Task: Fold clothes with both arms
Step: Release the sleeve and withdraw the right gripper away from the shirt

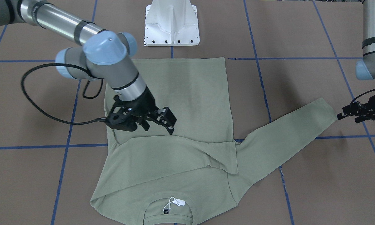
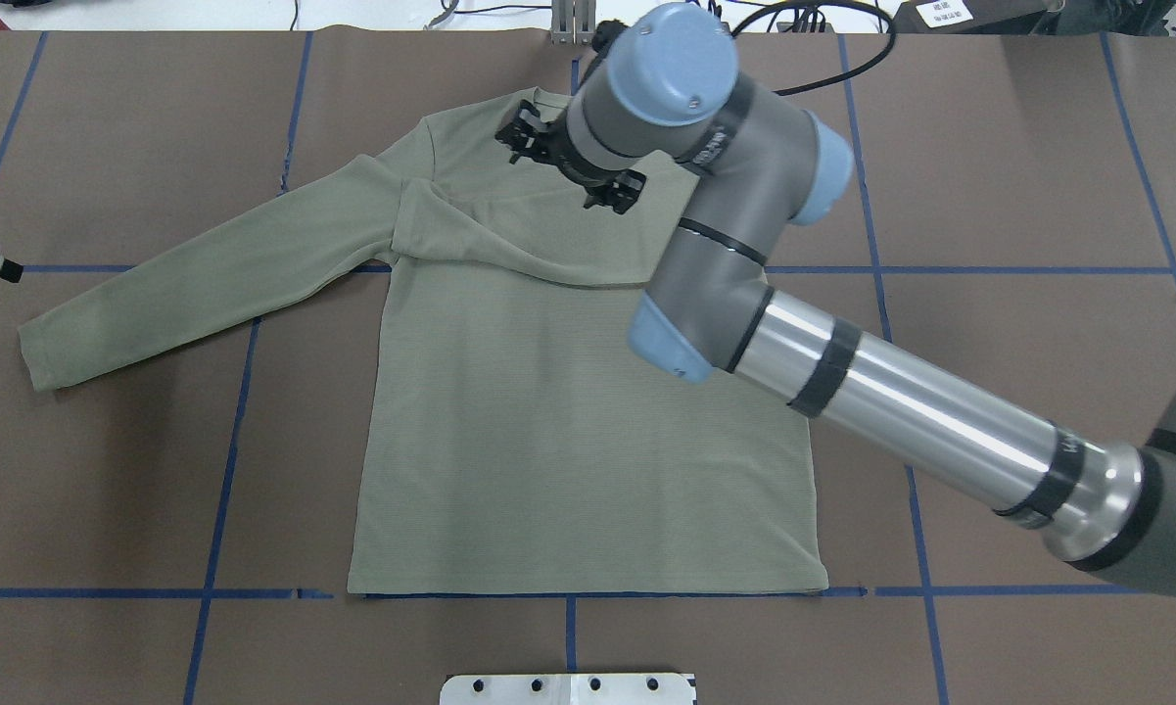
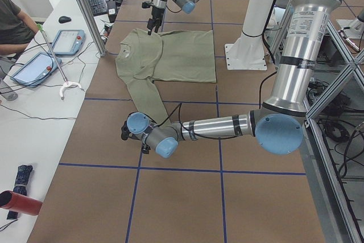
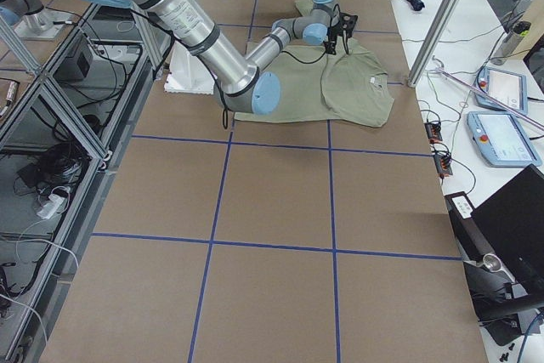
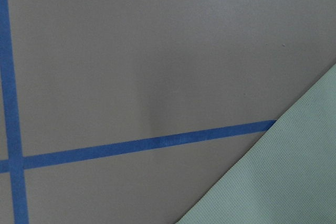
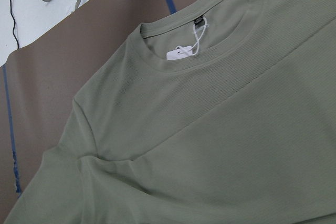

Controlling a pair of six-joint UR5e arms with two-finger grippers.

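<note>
The shirt is lying flat mid-worktop, collar at 12 o'clock from overhead, one sleeve folded across. The right gripper is hovering above it, spread and empty. The left gripper is sitting by the 8 o'clock cuff, probably to fold it; it is open and empty.

My left tool is cut off, jaws open; right arm hides most of the shirt collar overhead.

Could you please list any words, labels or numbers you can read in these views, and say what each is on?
Nothing can be read.
The black neck label of the green shirt: too small.
The white hang tag: no print visible.
The white sign at the overhead view's top edge: blurred.
</note>
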